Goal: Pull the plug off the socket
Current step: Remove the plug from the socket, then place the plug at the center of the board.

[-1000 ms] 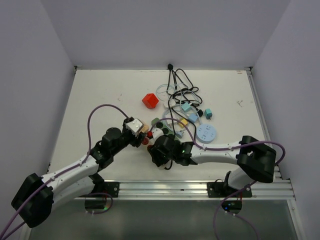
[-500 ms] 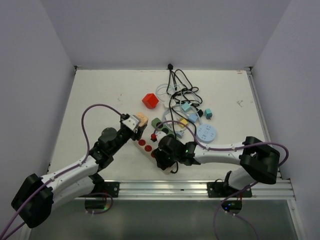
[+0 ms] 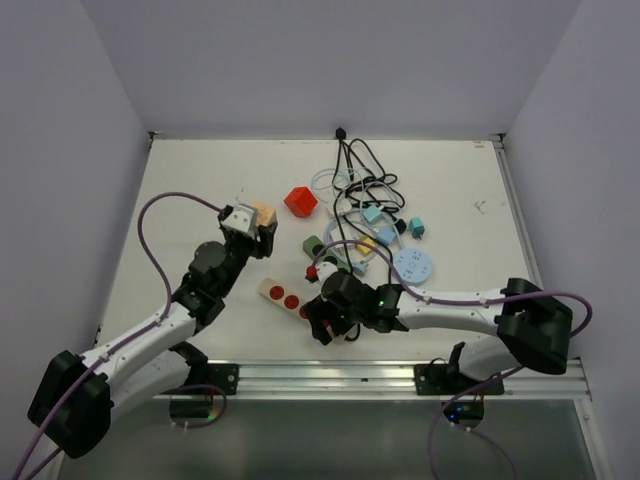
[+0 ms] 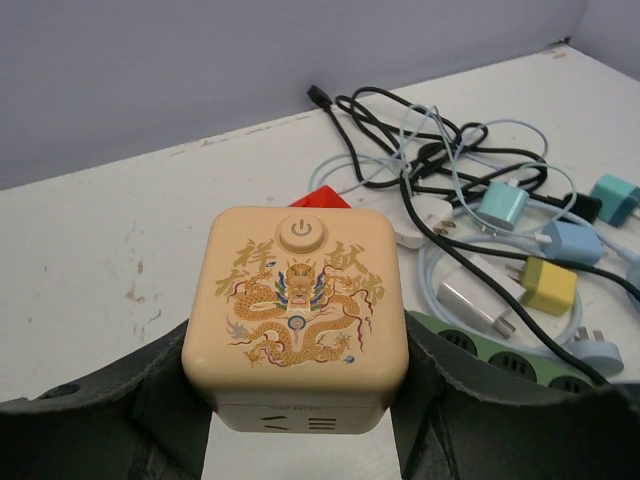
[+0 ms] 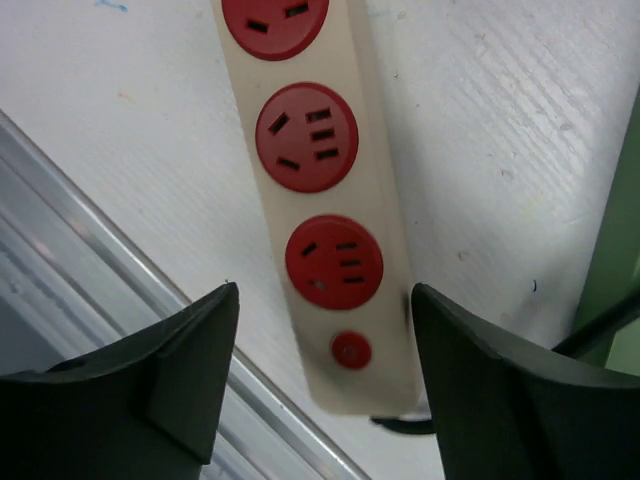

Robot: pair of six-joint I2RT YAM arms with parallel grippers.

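Note:
The plug is a beige cube adapter with a gold dragon print (image 4: 297, 300). My left gripper (image 4: 297, 410) is shut on its sides and holds it in the air, clear of the socket strip; it also shows in the top view (image 3: 262, 213). The cream socket strip with red round sockets (image 3: 285, 297) lies flat on the table with its sockets bare. My right gripper (image 3: 326, 320) is open, its jaws straddling the strip's switch end (image 5: 335, 250) from above, with a gap showing at the left finger (image 5: 190, 370).
A red cube (image 3: 300, 201) lies just beyond the left gripper. A tangle of black and pale cables with small chargers (image 3: 372, 200), a green strip (image 3: 322, 250) and a light-blue disc (image 3: 413, 267) fill the middle right. An aluminium rail (image 3: 400, 375) runs along the near edge.
My left gripper has moved up and away to the far left with the beige plug, off the strip. The strip's red sockets now lie uncovered. The right gripper has stayed over the strip's end.

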